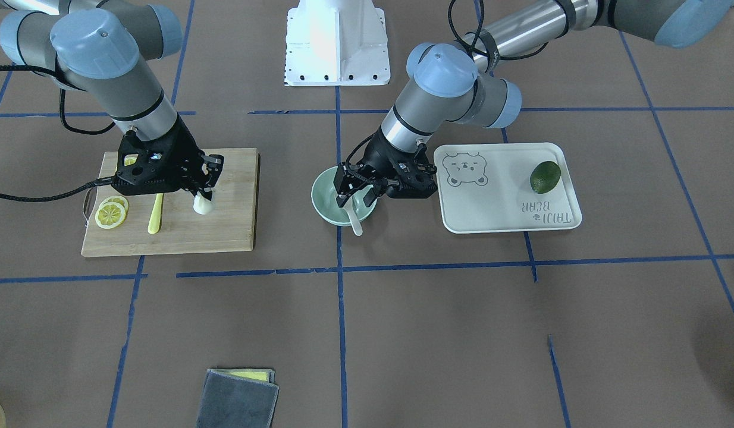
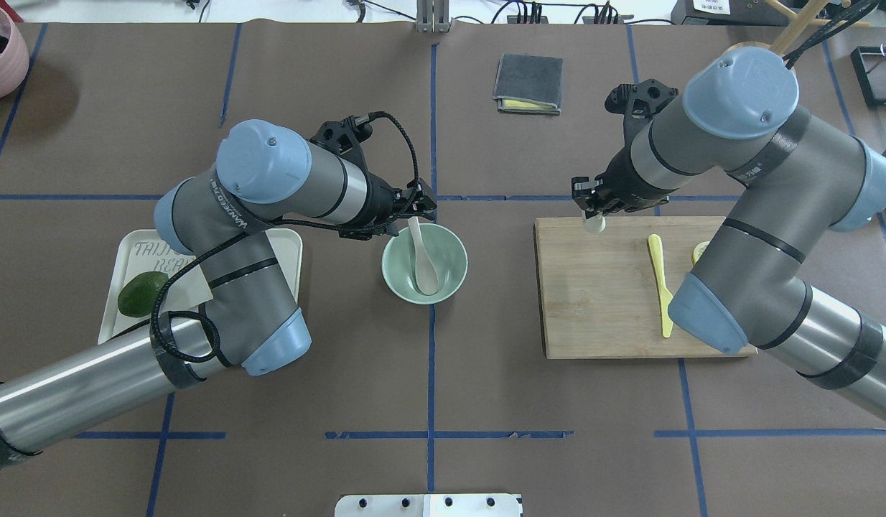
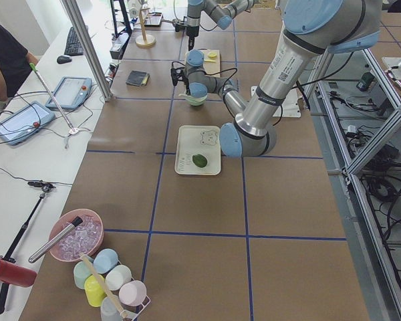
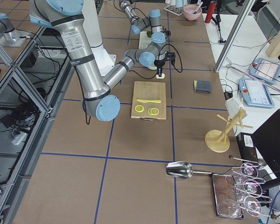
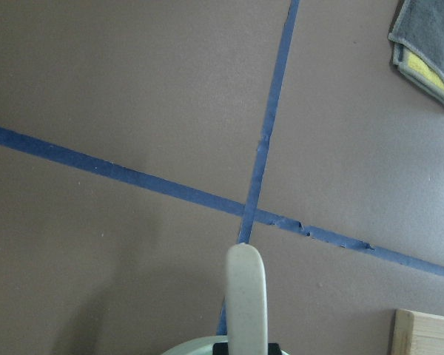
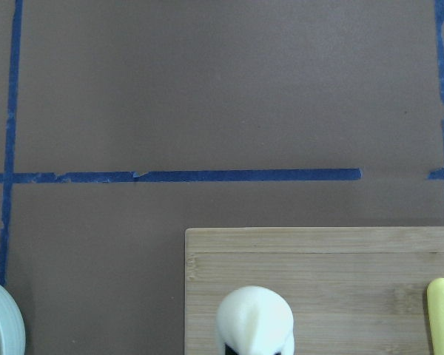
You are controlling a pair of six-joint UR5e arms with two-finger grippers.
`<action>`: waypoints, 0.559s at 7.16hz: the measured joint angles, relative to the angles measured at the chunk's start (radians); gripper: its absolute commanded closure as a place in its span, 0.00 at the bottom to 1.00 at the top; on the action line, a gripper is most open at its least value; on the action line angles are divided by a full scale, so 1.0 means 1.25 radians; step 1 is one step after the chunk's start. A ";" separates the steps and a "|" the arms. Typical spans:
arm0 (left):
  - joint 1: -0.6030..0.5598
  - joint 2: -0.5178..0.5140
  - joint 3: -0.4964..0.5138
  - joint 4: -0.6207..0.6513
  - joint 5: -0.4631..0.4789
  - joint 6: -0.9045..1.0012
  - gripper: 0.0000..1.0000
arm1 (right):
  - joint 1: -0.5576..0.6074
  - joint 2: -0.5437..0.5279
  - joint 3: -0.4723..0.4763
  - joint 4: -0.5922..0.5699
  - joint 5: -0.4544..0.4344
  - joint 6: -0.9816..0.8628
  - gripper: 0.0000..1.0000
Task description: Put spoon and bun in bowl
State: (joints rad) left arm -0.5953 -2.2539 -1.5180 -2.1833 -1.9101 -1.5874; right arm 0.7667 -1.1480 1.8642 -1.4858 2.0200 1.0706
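At desk left-centre, left hand [image 1: 356, 196] sits over bowl [image 2: 393, 276] rim with the light, stiff, slick spoon [image 2: 423, 262] between its fingers, scoop down in bowl, handle the best hold; pinching or loose, cannot tell. Further right above cutting board [image 2: 601, 301], right hand [image 2: 592, 214] pinches bun [image 2: 594, 225] by its sides from above; soft, light, probably squashes, so grip gently.

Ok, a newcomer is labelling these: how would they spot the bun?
Find the wooden cutting board. Above its end nearest the mint bowl, in the right gripper, is the bun: a small white dome, unlike the flat yellow knife and lemon slices.
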 measured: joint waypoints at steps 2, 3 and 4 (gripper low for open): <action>-0.015 0.053 -0.057 0.020 -0.003 0.044 0.00 | -0.005 0.033 0.000 0.010 -0.002 0.005 1.00; -0.030 0.074 -0.091 0.061 -0.003 0.091 0.00 | -0.017 0.047 -0.003 0.045 -0.003 0.024 1.00; -0.049 0.086 -0.124 0.112 -0.003 0.141 0.00 | -0.041 0.053 -0.011 0.106 -0.008 0.070 1.00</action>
State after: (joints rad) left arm -0.6566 -2.1458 -1.6728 -2.0434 -1.9143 -1.4105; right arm 0.7153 -1.0812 1.8506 -1.3531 2.0096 1.1577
